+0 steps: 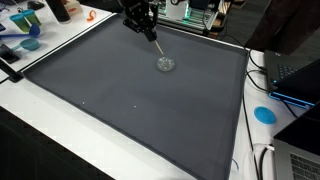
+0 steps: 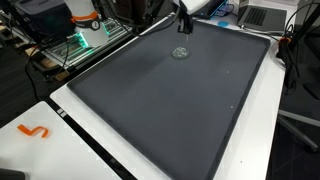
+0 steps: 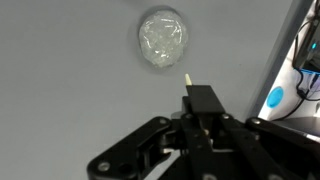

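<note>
1. The stick (image 3: 187, 76) is thin and pale. It juts out from between the fingertips of the claw (image 3: 200, 108), whose jaws are pinched narrow around it.
2. In the wrist view the stick's tip ends just short of the dish (image 3: 164, 40), slightly to its right, and they do not touch.
3. The dish is small, clear and round, and sits on the far part of the mat (image 1: 120, 100).
4. In an exterior view the claw (image 1: 146, 30) hangs above the mat's far edge. The stick (image 1: 154, 42) slants down to the right toward the dish (image 1: 166, 64).
5. The mat is dark grey and covers most of the white table (image 1: 40, 130).
6. A blue disc (image 1: 264, 114) lies on the table right of the mat.
</note>
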Controlling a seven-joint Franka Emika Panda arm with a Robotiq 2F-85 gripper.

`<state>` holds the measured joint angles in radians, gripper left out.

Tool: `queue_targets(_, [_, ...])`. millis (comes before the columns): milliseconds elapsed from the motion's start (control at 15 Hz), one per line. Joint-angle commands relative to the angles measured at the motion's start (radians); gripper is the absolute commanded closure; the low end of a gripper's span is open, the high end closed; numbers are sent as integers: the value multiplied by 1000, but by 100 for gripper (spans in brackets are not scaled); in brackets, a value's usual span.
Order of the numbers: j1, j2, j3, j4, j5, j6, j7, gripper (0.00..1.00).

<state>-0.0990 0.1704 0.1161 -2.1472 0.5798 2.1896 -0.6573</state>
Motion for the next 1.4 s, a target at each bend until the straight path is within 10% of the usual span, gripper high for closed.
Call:
queue_targets(0, [24, -60, -15, -75, 38, 62, -22, 97])
queue_targets(1333, [163, -160, -10, -86, -308, 82, 397, 87])
